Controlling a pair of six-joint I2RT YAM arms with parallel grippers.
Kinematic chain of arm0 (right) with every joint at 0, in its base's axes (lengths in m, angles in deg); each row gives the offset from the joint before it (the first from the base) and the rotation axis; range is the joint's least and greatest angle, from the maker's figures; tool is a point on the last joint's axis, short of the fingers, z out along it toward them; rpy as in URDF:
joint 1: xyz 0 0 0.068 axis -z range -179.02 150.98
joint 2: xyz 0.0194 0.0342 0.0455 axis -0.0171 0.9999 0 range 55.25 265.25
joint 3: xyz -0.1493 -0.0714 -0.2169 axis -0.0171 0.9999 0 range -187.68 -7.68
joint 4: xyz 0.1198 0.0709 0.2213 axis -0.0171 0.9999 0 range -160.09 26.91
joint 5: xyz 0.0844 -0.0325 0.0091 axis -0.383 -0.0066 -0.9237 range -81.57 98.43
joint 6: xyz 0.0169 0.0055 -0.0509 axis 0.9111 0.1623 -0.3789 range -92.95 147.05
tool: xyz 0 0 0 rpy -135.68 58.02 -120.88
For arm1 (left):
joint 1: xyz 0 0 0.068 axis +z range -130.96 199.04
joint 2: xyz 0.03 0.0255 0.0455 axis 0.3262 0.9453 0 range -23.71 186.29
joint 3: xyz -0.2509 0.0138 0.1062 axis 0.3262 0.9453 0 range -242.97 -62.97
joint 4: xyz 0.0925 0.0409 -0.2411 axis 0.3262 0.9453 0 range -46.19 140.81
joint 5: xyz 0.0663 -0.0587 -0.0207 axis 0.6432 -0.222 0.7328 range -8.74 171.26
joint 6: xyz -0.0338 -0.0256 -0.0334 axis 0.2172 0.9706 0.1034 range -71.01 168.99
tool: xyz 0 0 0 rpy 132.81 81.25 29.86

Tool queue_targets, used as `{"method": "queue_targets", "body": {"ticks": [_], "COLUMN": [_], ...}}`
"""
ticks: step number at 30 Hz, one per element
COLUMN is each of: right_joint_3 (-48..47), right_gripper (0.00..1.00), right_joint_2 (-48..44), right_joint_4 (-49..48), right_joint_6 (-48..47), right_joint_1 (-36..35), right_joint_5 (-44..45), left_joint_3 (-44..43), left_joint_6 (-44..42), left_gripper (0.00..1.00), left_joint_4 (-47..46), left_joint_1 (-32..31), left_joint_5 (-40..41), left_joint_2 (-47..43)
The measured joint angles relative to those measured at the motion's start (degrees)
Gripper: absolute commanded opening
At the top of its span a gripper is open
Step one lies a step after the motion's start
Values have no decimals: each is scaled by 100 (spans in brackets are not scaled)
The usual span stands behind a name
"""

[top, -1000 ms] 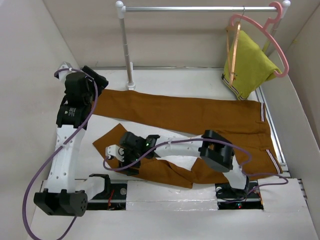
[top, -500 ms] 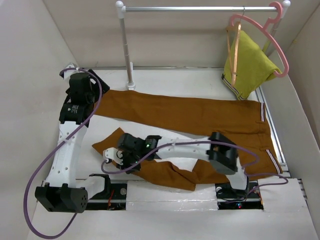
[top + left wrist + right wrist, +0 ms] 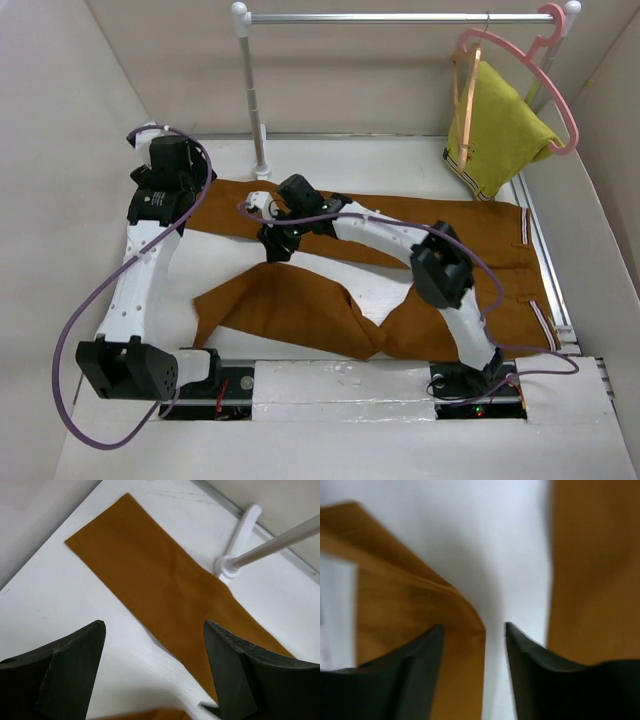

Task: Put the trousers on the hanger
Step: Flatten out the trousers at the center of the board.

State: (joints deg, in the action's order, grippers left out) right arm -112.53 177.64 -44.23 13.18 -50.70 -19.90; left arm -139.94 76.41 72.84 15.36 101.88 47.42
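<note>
My left pincer (image 3: pixel 154 626) hangs over the far left of the surface (image 3: pixel 55 605) with its jaws spread wide. Under it lies the end of one leg of the trousers (image 3: pixel 165 595), flat, running toward the foot of the post (image 3: pixel 235 555) that carries the rail.

My right pincer (image 3: pixel 474 630) is open too, jaws a little apart, low over the bare strip of surface between the two legs. A folded corner of the cloth lies right by the finger (image 3: pixel 420 660) on the left of that view. It is too blurred for me to say whether they touch.

From above, the trousers (image 3: pixel 290 310) are spread across the surface with the waistband at the right. One leg lies straight along the far side, and the other lies bent and rumpled nearer my bases. My right arm reaches across them to the left.

The hanger (image 3: pixel 466 100) is well apart from the trousers, up on the rail (image 3: pixel 400 17) at the far right. It hangs beside the pink hanger (image 3: pixel 560 110) and against the yellow-green garment (image 3: pixel 505 130).
</note>
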Motion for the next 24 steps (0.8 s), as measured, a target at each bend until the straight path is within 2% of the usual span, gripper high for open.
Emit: {"method": "queue_targets", "body": {"ticks": [3,5,7,10,12,13,14,16,19,20,21,24], "right_joint_3": [-367,-264,83,833,1410,1707,2072,2756,3390,3414,3353,2920], "right_gripper": [64,61,59,46,14,3,0,0,36,52,58,56], "right_joint_2": [708,675,278,-723,-1421,-1770,-2103,-2688,-3051,-2981,-2833,-2120], "right_joint_4": [391,527,391,181,-122,-225,-376,-549,-793,-846,-905,-973], "right_joint_6": [153,256,332,374,400,424,476,570,765,831,859,833], "right_joint_1": [372,470,472,367,271,229,184,98,33,9,-39,-348], "right_joint_5": [457,597,595,518,498,501,503,496,299,203,142,92], "left_joint_3": [186,385,632,1106,1331,1397,1513,1930,2562,2605,2603,2398], "left_joint_6": [-46,-63,-90,-129,-122,-92,-26,98,278,345,400,531], "left_gripper": [76,77,78,77,74,70,66,60,52,50,36,32], "left_joint_4": [0,-4,-9,-52,0,48,39,-17,133,251,282,273], "left_joint_1": [7,7,7,17,22,20,-22,-190,-752,-892,-944,-916], "left_joint_5": [131,129,72,-76,-308,-479,-634,-863,-951,-949,-931,-940], "left_joint_2": [98,109,111,138,264,345,385,256,-337,-527,-667,-973]}}
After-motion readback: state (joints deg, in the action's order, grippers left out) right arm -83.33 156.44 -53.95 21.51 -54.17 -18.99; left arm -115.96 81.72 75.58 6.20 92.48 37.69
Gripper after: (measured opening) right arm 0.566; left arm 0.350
